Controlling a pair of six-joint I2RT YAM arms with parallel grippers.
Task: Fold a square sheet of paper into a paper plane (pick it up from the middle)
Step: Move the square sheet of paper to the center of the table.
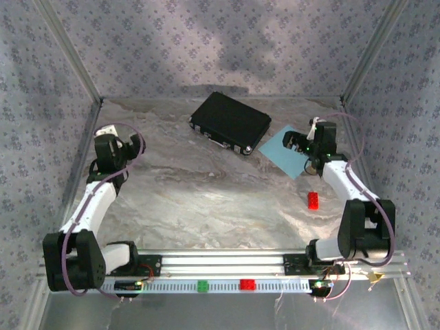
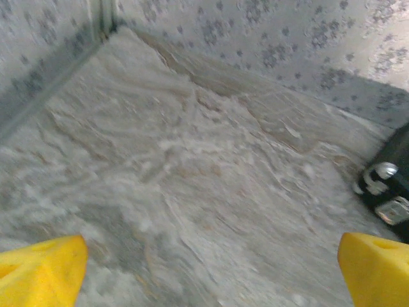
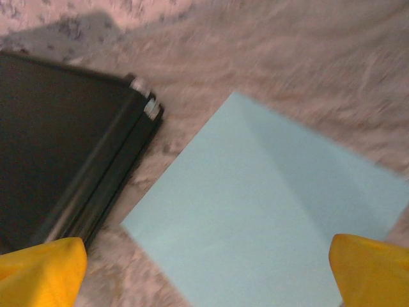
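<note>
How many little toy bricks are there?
3: a red brick on the table near the paper; a green brick and a second red brick on the front rail.

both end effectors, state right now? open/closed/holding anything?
Left end effector: open, holding nothing.
Right end effector: open, holding nothing, over the square sheet of paper.

Flat light blue square sheet of paper (image 1: pixel 283 152)

A black case (image 1: pixel 229 122) lay flat at the far side of the table (image 1: pixel 206 199); 1 red block (image 1: pixel 313 200) sat well apart, nearer and to its right
</note>
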